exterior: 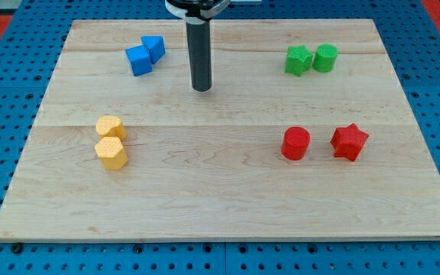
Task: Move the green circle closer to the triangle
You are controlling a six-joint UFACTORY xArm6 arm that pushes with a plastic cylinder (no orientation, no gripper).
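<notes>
The green circle (pixel 326 57) sits at the view's upper right, touching a green star (pixel 299 60) on its left. Two blue blocks sit at the upper left: a blue cube (pixel 139 60) and a blue triangle-like block (pixel 154 48) touching it. My tip (pixel 202 88) stands on the board at the upper middle, right of the blue blocks and well left of the green pair, touching no block.
A red circle (pixel 296 143) and a red star (pixel 349 141) sit at the right middle. Two yellow blocks (pixel 111 127) (pixel 112 153) sit touching at the left middle. The wooden board (pixel 220 206) lies on a blue pegboard.
</notes>
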